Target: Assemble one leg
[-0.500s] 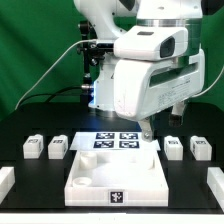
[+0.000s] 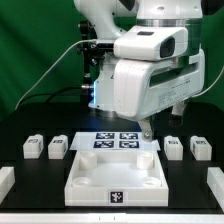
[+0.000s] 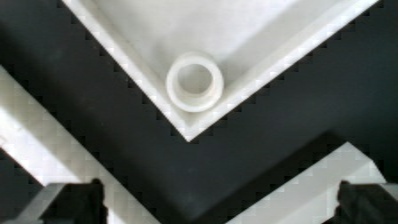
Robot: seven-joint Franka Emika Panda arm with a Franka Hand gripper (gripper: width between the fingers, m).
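Note:
Four small white legs with marker tags stand on the black table: two at the exterior view's left [image 2: 33,147] [image 2: 58,147] and two at its right [image 2: 173,146] [image 2: 200,147]. The large white tabletop [image 2: 90,172] lies in the middle at the front. My gripper [image 2: 147,128] hangs by the tabletop's near right corner, holding nothing. In the wrist view the tabletop corner [image 3: 267,50] with its round hole [image 3: 194,82] lies ahead of the gripper [image 3: 217,205]. The dark fingertips [image 3: 71,200] stand wide apart at the frame's edge. No leg shows in the wrist view.
The marker board [image 2: 115,140] lies flat just behind the tabletop. White parts sit at the table's front edge, one at the exterior view's far left [image 2: 5,181] and one at its far right [image 2: 214,186]. The arm's white body fills the upper middle.

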